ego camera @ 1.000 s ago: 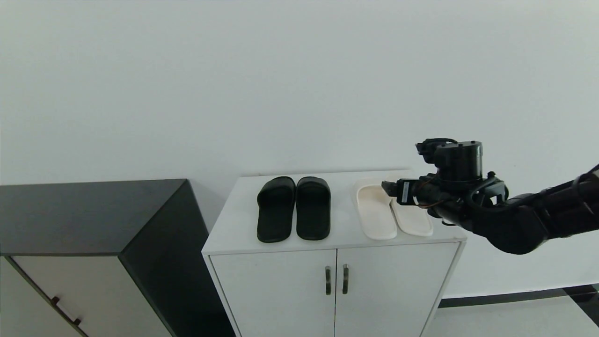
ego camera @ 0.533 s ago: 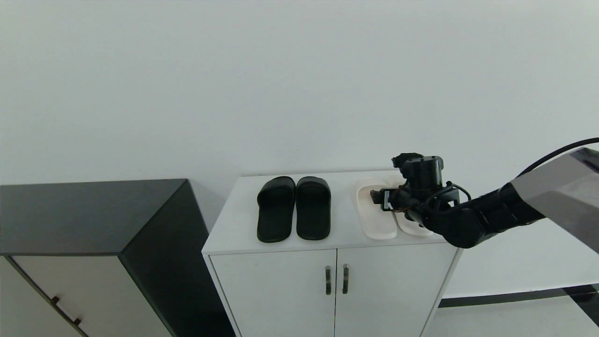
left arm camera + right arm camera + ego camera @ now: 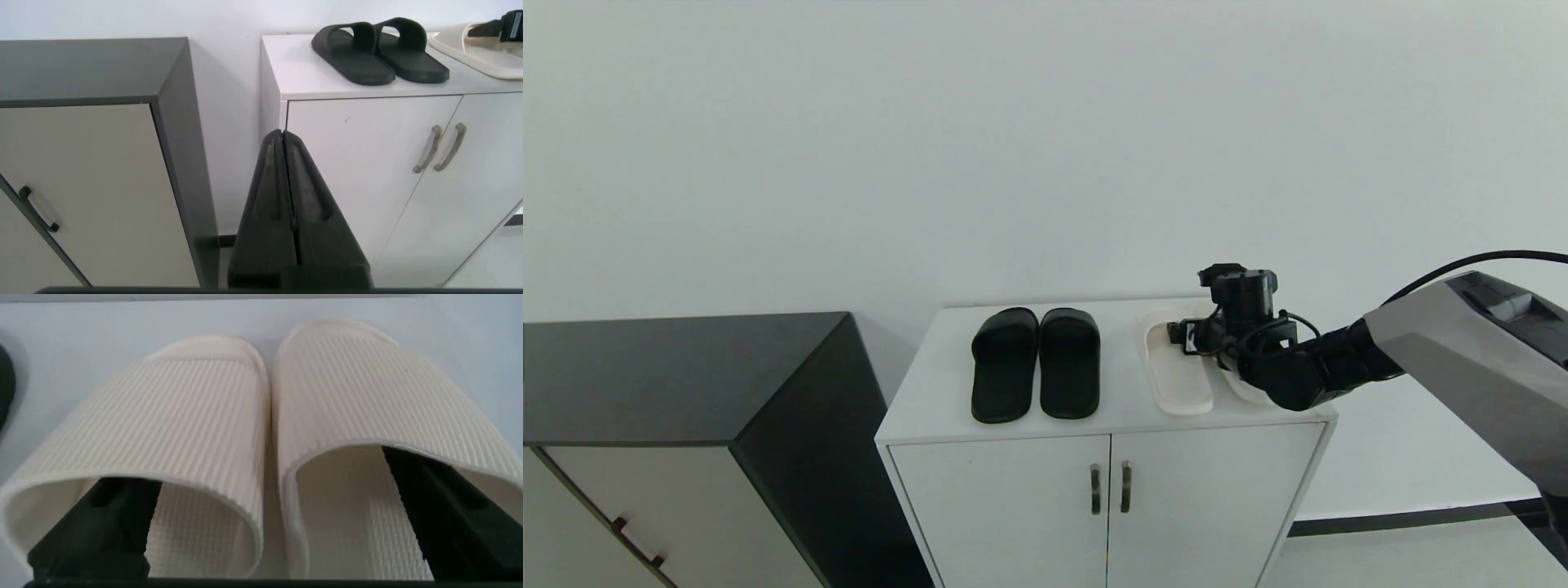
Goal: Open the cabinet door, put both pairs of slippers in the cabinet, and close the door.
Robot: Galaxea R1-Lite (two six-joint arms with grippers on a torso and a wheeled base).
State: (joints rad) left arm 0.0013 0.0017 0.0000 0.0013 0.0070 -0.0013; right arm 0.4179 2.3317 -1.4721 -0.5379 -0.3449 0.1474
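Resting on the cabinet top near its right edge in the head view, the white slippers have the right hand at their straps; the black slippers lie mid-top. The left wrist view shows the left hand pressed together, low before the cabinet. In the right wrist view the right hand's fingers spread, one under each strap. Likely light, bendy foam, so pinching both inner strap walls together looks the best hold.

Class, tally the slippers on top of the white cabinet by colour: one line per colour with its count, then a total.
Black slippers: 2
Cream slippers: 2
Total: 4
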